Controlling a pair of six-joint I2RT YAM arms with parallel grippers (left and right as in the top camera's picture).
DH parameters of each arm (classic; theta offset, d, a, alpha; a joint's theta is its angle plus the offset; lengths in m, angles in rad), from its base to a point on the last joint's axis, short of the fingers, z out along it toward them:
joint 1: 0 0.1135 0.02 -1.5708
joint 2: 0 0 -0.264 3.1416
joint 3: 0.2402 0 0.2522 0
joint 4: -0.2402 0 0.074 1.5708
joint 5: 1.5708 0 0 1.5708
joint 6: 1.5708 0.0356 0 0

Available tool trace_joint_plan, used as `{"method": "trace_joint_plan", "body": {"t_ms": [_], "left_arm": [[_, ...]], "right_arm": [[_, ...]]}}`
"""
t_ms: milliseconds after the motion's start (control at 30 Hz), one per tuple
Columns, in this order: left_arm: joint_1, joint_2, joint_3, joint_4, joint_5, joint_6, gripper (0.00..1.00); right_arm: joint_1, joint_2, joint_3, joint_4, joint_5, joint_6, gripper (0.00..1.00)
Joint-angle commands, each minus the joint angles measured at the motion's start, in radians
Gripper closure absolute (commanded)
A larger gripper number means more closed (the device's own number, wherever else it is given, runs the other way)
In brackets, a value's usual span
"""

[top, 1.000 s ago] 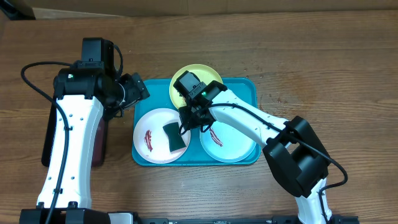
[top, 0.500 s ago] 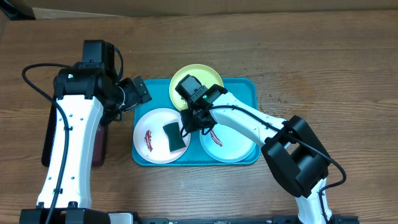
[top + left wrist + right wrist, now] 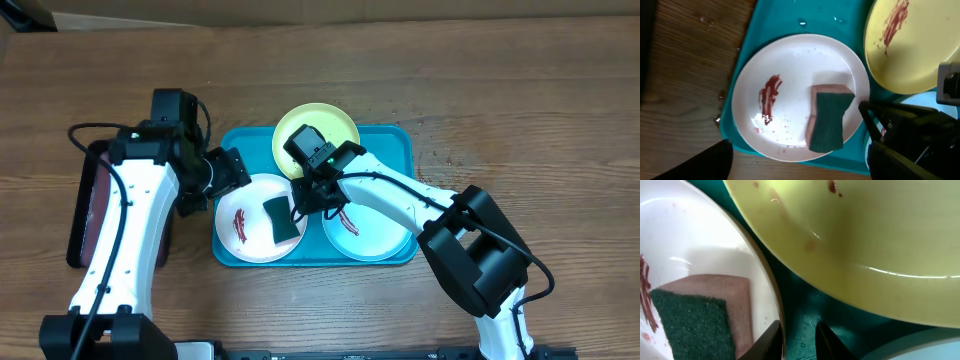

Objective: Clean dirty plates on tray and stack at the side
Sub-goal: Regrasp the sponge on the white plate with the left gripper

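The turquoise tray (image 3: pixel 395 145) holds three plates. The white plate (image 3: pixel 250 200) carries a red smear (image 3: pixel 770 92) and a green-and-tan sponge (image 3: pixel 829 120). At the back, the lime plate (image 3: pixel 318 128) also has a smear, and so does the light-blue-rimmed plate (image 3: pixel 372 235) at the right. My right gripper (image 3: pixel 797 340) hangs low at the white plate's right rim (image 3: pixel 775 305), jaws narrow. One finger is inside the rim and the other is over the tray floor, with a gap still showing. My left gripper (image 3: pixel 800 167) hovers wide open above the white plate's left edge and holds nothing.
A dark maroon tray (image 3: pixel 85 200) lies on the wooden table left of the turquoise tray, partly under my left arm. Water droplets dot the tray floor (image 3: pixel 805 325). A pale cardboard edge (image 3: pixel 200 10) runs along the table's far side.
My left arm has swung right, and its gripper is now over the white plate's left edge. The right gripper's jaws have narrowed around the white plate's rim.
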Motion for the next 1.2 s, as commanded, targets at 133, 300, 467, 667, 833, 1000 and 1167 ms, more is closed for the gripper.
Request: {"method": "trace_joint_plan", "body": {"t_ms": [133, 300, 467, 667, 833, 1000, 1167], "left_arm": [[0.003, 0.006, -0.156, 0.094, 0.126, 0.052, 0.32], [-0.014, 0.006, -0.259, 0.199, 0.2, 0.081, 0.32], [-0.059, 0.006, -0.331, 0.29, 0.221, 0.08, 0.32], [-0.091, 0.011, -0.379, 0.386, 0.212, 0.038, 0.32], [-0.097, 0.039, -0.381, 0.426, 0.168, 0.002, 0.32], [-0.119, 0.099, -0.381, 0.452, 0.169, -0.005, 0.34], [-0.137, 0.153, -0.381, 0.467, 0.216, -0.005, 0.36]], "right_arm": [[0.002, 0.001, -0.007, 0.011, 0.01, 0.02, 0.84], [0.002, 0.001, -0.007, 0.013, 0.009, 0.05, 0.91], [0.002, 0.001, -0.007, 0.012, 0.01, 0.053, 0.96], [0.002, 0.001, -0.007, 0.012, 0.01, 0.053, 0.96], [0.002, 0.001, -0.007, 0.012, 0.01, 0.053, 0.96], [0.002, 0.001, -0.007, 0.012, 0.01, 0.053, 0.96], [0.002, 0.001, -0.007, 0.012, 0.01, 0.053, 0.96]]}}
